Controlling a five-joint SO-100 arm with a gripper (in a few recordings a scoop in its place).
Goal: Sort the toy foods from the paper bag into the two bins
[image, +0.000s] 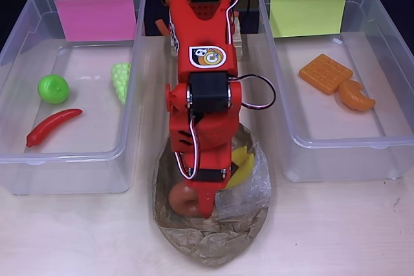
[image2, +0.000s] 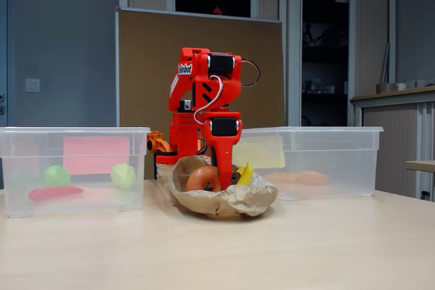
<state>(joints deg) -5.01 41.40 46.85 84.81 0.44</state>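
One camera hangs high above the table and looks down at a slant. The arm's base sits at 12 o'clock, the paper bag at 6 o'clock, the pink-label bin at 9 o'clock and the yellow-label bin at 3 o'clock. The other camera sits low, near the table top, and looks level across it at the arm's front. Both views share the arm, bag and both bins.

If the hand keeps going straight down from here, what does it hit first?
Most likely the brown donut in the paper bag: the hand points down right beside it. Depth is unclear, so it may reach the bag's floor instead.
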